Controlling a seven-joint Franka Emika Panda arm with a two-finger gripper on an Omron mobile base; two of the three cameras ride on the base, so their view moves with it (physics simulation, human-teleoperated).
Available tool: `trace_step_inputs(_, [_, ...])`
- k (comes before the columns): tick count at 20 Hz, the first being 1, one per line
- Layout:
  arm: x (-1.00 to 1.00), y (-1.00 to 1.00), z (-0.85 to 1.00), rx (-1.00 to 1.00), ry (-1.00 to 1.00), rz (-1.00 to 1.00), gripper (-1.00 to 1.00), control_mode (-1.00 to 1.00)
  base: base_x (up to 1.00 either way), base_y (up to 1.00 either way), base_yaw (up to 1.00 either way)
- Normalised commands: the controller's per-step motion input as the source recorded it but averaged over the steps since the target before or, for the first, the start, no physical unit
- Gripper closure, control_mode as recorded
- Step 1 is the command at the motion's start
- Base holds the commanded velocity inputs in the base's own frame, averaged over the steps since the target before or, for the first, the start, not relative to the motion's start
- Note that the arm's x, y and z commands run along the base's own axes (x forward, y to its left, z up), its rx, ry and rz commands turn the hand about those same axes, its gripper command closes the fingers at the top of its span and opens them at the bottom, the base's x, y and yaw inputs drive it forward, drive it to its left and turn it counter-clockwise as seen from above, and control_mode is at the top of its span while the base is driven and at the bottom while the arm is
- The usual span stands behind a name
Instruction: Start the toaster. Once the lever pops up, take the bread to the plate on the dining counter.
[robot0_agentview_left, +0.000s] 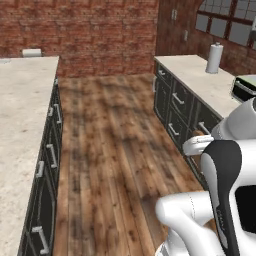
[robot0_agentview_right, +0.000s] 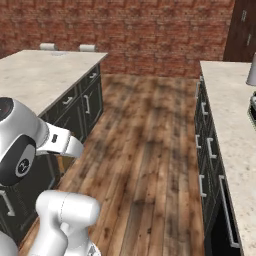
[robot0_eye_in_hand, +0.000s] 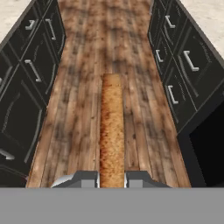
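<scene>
We hold the bread (robot0_eye_in_hand: 112, 127) edge-on in the gripper (robot0_eye_in_hand: 112, 178), the slice running toward twelve o'clock over the wooden floor (robot0_eye_in_hand: 83, 109). Carrying it between the dark cabinets (robot0_eye_in_hand: 26, 87), we should keep the pinch steady and the slice level.

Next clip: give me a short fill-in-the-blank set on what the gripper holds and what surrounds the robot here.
1. The gripper is shut on a slice of ____.
2. In the hand view, the slice is seen edge-on above a floor made of ____.
3. The far wall is built of ____.
4. On the right-hand counter stands a roll of paper ____.

Missing words: bread; wood; brick; towels
</scene>
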Motion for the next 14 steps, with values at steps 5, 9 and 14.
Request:
trace_step_inputs(5, [0.0, 0.0, 0.0, 0.0, 0.0, 0.0, 1.0, 1.0, 1.0, -0.33, -0.1])
trace_step_inputs(9, [0.0, 0.0, 0.0, 0.0, 0.0, 0.0, 1.0, 1.0, 1.0, -0.24, -0.01])
trace_step_inputs(14, [0.0, 0.0, 0.0, 0.0, 0.0, 0.0, 1.0, 1.0, 1.0, -0.2, 0.0])
